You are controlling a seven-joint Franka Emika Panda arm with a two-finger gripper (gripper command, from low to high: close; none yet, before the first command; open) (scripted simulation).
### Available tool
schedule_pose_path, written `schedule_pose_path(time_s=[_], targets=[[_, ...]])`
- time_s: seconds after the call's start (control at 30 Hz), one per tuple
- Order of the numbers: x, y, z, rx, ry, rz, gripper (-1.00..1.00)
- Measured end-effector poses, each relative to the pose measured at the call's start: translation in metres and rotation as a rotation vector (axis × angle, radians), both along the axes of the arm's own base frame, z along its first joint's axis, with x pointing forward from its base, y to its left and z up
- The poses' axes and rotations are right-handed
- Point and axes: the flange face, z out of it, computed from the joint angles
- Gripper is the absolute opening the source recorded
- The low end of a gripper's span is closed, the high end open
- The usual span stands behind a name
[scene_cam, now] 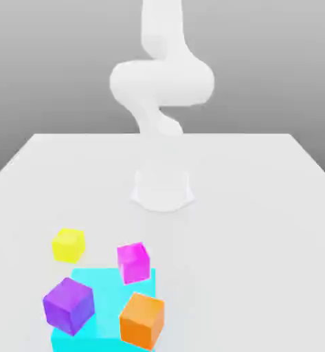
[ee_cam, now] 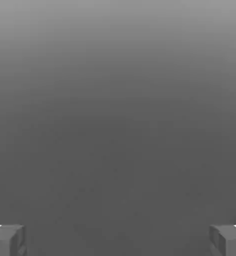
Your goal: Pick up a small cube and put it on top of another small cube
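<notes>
Several small cubes cluster at the near end of the white table (scene_cam: 261, 206) in the exterior view: a yellow cube (scene_cam: 69, 245), a magenta cube (scene_cam: 133, 262), a purple cube (scene_cam: 69, 304) and an orange cube (scene_cam: 142, 320). They stand around a larger cyan block (scene_cam: 106, 289). No small cube rests on another. The white arm (scene_cam: 161, 82) rises from its base (scene_cam: 162, 189), well behind the cubes. In the hand view my gripper (ee_cam: 118, 240) is open, its grey fingertips (ee_cam: 7, 240) wide apart with nothing between them, facing a plain grey background.
The cyan block partly hides behind the purple, magenta and orange cubes. Bare white tabletop stretches to the exterior view's right of the cubes and around the arm's base.
</notes>
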Motion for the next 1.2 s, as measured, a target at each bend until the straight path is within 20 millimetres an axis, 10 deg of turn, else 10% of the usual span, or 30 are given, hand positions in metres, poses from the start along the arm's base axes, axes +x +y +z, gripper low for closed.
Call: schedule_pose_path(time_s=[0.3, 0.67, 0.97, 1.0, 1.2], targets=[[0.025, -0.119, -0.221, 0.277, 0.259, -0.640, 0.00], [-0.110, -0.190, -0.444, 0.593, 0.488, -1.450, 0.00], [-0.130, -0.190, -0.522, 0.624, 0.510, -1.543, 0.00], [-0.130, -0.190, -0.527, 0.625, 0.510, -1.543, -1.00], [-0.130, -0.189, -0.530, 0.625, 0.507, -1.542, -1.00]])
